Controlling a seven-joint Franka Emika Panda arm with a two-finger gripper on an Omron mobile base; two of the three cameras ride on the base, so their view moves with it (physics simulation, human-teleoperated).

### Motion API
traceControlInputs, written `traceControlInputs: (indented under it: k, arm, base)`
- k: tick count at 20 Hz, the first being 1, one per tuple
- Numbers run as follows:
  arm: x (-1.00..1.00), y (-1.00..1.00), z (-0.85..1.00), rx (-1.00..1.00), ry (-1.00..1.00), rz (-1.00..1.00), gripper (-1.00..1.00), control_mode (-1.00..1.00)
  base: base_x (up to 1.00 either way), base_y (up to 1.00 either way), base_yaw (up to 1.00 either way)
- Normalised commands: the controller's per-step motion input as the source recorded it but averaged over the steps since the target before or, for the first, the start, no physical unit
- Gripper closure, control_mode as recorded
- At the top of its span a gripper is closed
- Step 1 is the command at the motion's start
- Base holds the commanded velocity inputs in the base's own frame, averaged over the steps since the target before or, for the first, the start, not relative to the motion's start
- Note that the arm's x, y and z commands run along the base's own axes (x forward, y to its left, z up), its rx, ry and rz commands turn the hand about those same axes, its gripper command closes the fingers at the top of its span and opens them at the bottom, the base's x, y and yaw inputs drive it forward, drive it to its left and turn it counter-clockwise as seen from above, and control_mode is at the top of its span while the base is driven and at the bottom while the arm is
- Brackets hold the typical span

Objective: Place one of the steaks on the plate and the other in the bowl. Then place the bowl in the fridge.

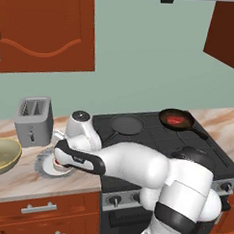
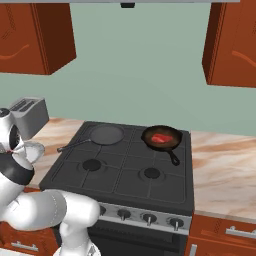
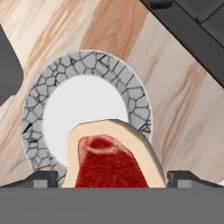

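Marble counter (image 3: 183, 113) left of stove: gripper (image 3: 111, 177) spread wide over plate (image 3: 131, 94), steak (image 3: 107, 164) between tips, still held; second steak (image 2: 160, 138) in pan (image 2: 172, 145), looks soft, slippery, best pinched across edges.

a: how's the light?
b: even, bright, rendered; no glare. faint soft shadow under the frying pan (image 2: 161, 138) on the stove (image 2: 120, 170).
a: sharpness?
b: crisp everywhere, though the steak (image 3: 107, 162) looms large up close.
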Motion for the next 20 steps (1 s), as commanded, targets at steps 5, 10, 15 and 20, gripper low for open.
traceControlInputs:
  k: [5,10,15,20]
  arm:
    - [0.17,0.03,-0.29,0.00,0.09,0.00,1.00,-1.00]
    - [0.15,0.16,-0.40,-0.02,0.02,0.00,1.00,-1.00]
    - [0.22,0.28,-0.24,-0.05,0.00,0.00,1.00,-1.00]
    - [0.27,0.25,-0.10,-0.06,0.00,0.00,1.00,-1.00]
  base:
    - [0.00,0.00,0.00]
    - [0.00,0.00,0.00]
    - [0.00,0.00,0.00]
    - [0.00,0.00,0.00]
